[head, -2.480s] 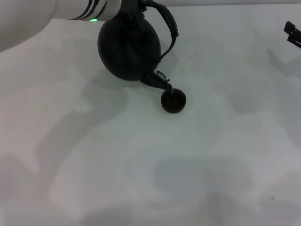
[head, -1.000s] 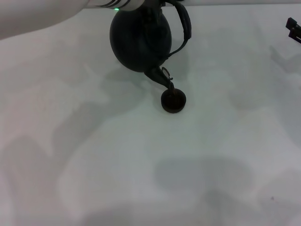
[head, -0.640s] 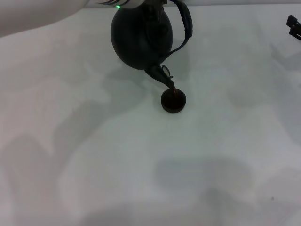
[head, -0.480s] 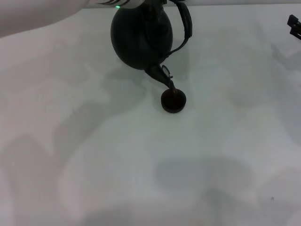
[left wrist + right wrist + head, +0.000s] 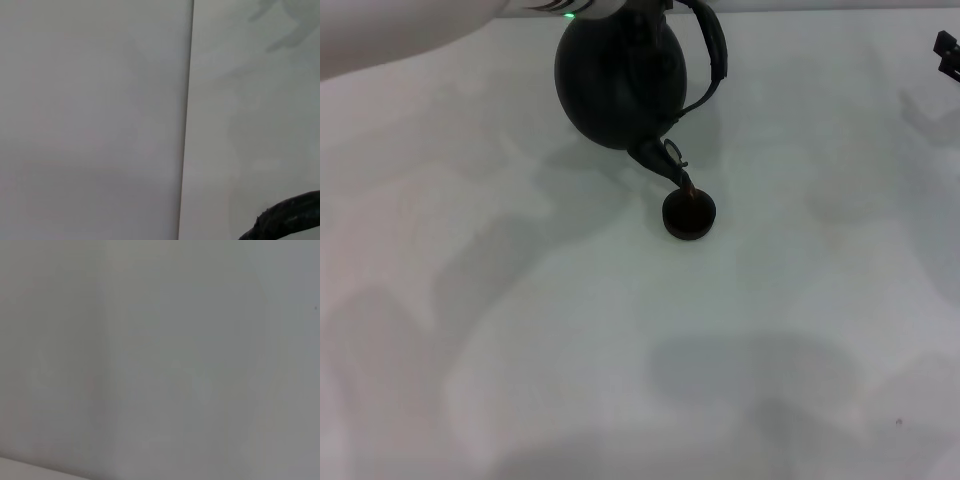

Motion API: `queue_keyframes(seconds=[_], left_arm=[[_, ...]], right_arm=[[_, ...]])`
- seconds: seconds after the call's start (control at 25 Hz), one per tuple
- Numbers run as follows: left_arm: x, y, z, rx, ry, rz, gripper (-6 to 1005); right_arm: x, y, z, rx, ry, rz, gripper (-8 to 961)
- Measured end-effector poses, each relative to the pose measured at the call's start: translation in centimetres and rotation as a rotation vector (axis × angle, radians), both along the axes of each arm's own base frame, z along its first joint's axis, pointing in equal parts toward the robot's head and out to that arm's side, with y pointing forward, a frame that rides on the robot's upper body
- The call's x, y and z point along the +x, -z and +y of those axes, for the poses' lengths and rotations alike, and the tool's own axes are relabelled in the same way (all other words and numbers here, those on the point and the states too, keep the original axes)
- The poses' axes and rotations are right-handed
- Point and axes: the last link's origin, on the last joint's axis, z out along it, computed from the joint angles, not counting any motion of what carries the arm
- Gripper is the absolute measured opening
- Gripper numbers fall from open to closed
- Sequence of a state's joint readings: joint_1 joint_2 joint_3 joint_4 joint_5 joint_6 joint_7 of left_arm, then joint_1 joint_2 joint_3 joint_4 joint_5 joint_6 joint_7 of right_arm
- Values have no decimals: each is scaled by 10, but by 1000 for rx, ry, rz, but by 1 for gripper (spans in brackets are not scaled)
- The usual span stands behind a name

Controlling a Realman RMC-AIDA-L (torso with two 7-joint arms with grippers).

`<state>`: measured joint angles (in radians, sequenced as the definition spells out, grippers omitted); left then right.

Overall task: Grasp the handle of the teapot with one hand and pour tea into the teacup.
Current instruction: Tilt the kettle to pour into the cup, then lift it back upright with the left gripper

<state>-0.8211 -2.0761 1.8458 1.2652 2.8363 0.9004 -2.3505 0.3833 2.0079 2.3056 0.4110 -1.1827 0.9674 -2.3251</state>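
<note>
The black teapot point(image 5: 618, 75) hangs tilted above the table at the far middle, spout point(image 5: 665, 160) pointing down. The spout tip is right over the far rim of the small black teacup point(image 5: 689, 214), with a thin brownish streak between them. The thick dark handle point(image 5: 713, 45) arches over the pot's right side, and a piece of it shows in the left wrist view point(image 5: 285, 220). My left gripper point(image 5: 645, 6) holds the handle at the top edge, mostly cut off; its white arm point(image 5: 410, 30) comes in from the upper left. My right gripper point(image 5: 948, 55) is parked at the far right edge.
The white table point(image 5: 640, 350) carries only soft shadows in front of the cup. The left wrist view shows a table edge point(image 5: 186, 125) as a dark straight line. The right wrist view shows only plain grey surface.
Since 2.5 s ago the teapot has moved right and tipped its spout down onto the cup. Over the last second it has held almost still.
</note>
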Motion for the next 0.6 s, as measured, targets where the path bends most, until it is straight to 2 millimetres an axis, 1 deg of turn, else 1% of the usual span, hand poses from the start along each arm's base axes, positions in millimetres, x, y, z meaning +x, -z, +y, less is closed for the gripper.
queue_keyframes(seconds=[0.32, 0.6], left_arm=[[-11, 0, -4, 11, -64, -44, 104], [-20, -7, -14, 42, -148, -147, 104]], right_arm=[[4, 1, 0, 6, 21, -20, 868], [5, 0, 1, 7, 29, -24, 868]])
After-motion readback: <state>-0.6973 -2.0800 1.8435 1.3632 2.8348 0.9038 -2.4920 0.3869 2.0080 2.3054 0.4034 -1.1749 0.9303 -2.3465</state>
